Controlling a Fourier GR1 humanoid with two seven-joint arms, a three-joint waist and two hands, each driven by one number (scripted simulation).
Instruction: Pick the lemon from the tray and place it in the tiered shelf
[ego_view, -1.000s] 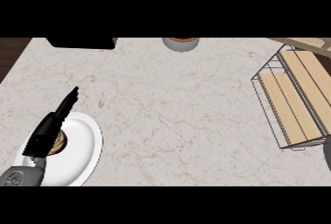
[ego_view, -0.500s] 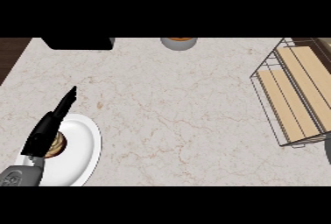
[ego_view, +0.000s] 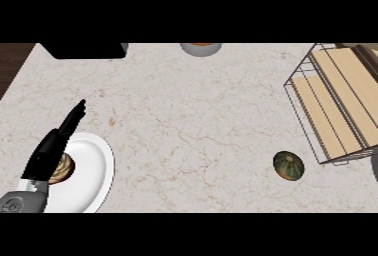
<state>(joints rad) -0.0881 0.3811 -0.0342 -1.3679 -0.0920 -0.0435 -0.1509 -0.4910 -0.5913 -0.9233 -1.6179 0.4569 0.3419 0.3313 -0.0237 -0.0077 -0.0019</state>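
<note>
White tray (ego_view: 92, 175) at the near left carries a brownish round item (ego_view: 62, 168) – half hidden under the left hand (ego_view: 52, 147), fingers straight, holding nothing – while the tiered shelf (ego_view: 336, 107) stands far right, a dark-green squash (ego_view: 289, 166) near it, long axis running near-to-far.

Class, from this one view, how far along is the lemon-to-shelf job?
Done: no lemon shows on the tiered shelf. In hand: the left hand, fingers straight, lies over a round yellowish thing, probably the lemon, on the white tray. Left: grasping, carrying, placing.
</note>
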